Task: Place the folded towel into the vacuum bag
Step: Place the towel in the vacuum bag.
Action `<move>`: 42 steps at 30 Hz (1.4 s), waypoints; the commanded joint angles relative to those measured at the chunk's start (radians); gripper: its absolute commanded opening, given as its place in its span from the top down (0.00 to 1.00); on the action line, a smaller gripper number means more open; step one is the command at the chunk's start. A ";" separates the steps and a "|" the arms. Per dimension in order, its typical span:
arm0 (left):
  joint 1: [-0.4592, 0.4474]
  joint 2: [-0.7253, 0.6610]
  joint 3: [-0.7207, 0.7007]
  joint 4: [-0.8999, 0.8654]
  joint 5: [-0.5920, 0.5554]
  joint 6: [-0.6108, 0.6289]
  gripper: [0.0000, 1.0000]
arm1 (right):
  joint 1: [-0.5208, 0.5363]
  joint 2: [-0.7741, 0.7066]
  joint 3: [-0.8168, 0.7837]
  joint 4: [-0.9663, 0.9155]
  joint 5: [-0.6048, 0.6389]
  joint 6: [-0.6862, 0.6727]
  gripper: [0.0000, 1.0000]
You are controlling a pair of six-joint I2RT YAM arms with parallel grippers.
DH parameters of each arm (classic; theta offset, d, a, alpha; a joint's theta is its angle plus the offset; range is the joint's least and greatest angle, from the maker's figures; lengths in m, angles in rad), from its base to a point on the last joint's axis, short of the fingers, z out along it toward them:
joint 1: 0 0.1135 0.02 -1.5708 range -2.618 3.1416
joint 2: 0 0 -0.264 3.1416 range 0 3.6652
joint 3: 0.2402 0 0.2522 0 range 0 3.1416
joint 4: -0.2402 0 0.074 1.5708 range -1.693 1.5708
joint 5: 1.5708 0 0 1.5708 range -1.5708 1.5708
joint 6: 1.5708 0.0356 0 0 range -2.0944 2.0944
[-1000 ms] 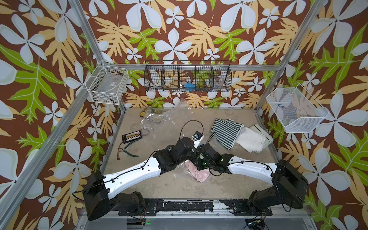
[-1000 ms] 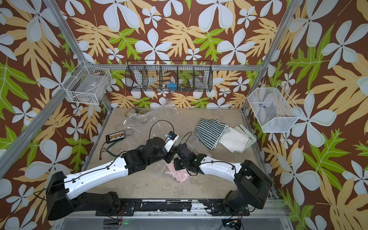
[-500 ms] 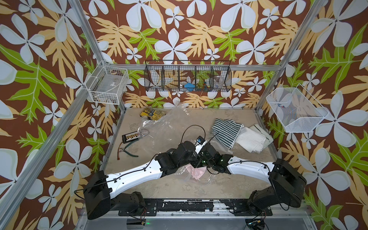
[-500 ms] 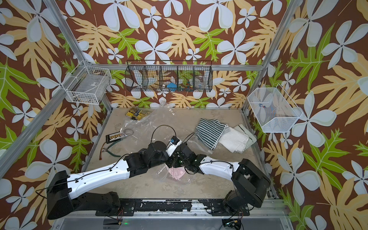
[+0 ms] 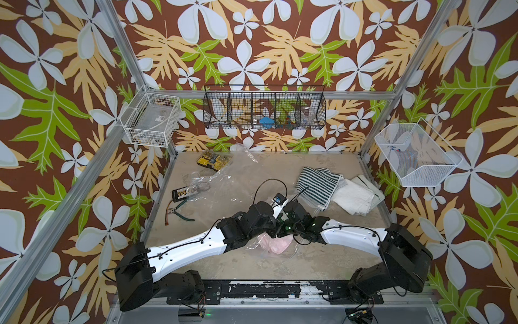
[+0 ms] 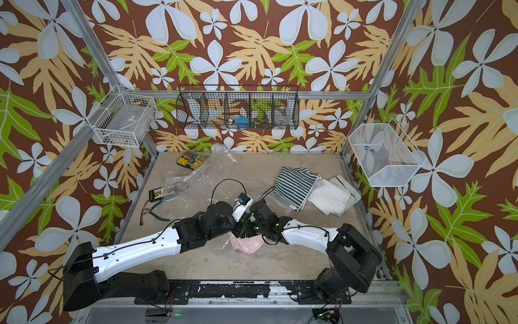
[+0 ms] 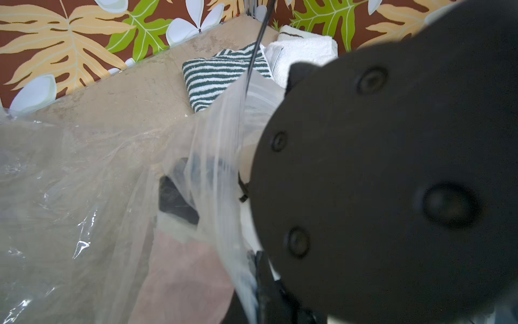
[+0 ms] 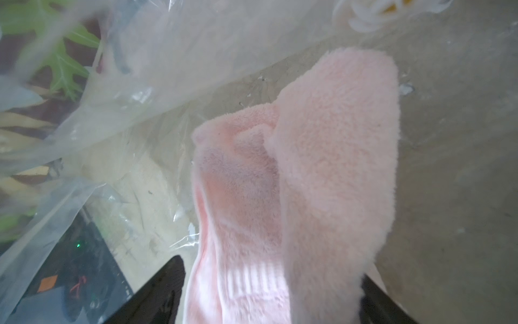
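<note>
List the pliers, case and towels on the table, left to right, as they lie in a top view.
green-handled pliers → yellow bit case → pink towel → striped towel → white towel. The black bit holder overlaps the pliers' span, so it is left out.

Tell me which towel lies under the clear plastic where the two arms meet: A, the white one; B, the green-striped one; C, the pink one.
C: the pink towel shows through the vacuum bag there, while the striped towel and white towel lie off toward the right wall.
</note>
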 commanded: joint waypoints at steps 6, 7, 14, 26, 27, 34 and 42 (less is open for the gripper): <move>0.000 -0.007 -0.010 0.061 0.030 0.013 1.00 | -0.056 -0.153 -0.122 -0.155 0.107 0.044 0.15; 0.000 0.001 -0.015 0.073 0.048 0.013 1.00 | -0.066 -0.168 -0.154 -0.145 0.127 0.061 0.16; -0.007 0.154 0.066 0.157 0.181 0.069 1.00 | -0.163 -0.162 -0.287 -0.023 0.166 0.166 0.40; -0.063 0.405 0.319 0.166 0.299 0.183 1.00 | -0.186 -0.398 -0.522 0.177 0.125 0.363 0.79; -0.071 0.407 0.323 0.155 0.294 0.180 1.00 | -0.186 -0.395 -0.523 0.187 0.119 0.365 0.79; -0.075 0.227 0.172 0.117 0.187 0.065 0.72 | -0.190 -0.339 -0.461 0.124 0.184 0.331 0.81; -0.042 -0.027 0.032 -0.078 -0.032 -0.222 0.28 | -0.241 -0.290 -0.461 0.094 0.216 0.349 0.84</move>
